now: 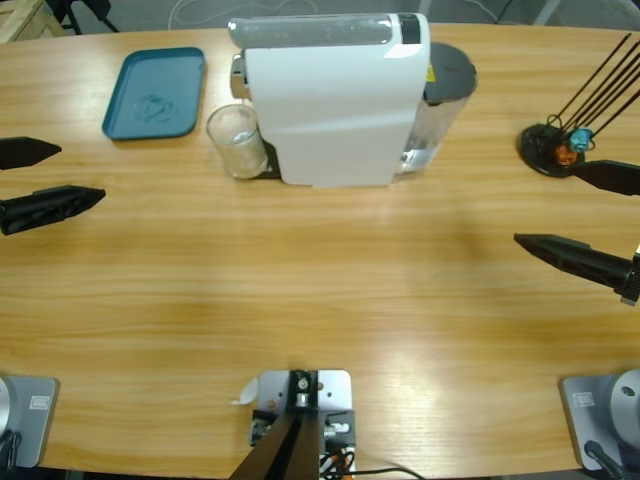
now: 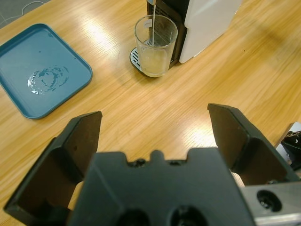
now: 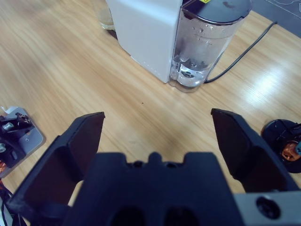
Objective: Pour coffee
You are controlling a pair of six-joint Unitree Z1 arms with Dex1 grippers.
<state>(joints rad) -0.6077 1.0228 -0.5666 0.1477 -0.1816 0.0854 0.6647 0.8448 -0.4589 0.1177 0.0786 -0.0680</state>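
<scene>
No readable text, brand, number or sign is found in any view. A small yellow label [image 1: 431, 72] is seen on the coffee machine [image 1: 335, 100] by the lid of its water tank [image 3: 207, 40], but nothing on it can be made out. Small tags on the rig plates cannot be read either.

The counter [image 1: 320, 300] carries one coffee machine [image 1: 330, 100], one glass [image 1: 235, 140], one blue tray [image 1: 155, 93] and one black stand [image 1: 550, 148].
</scene>
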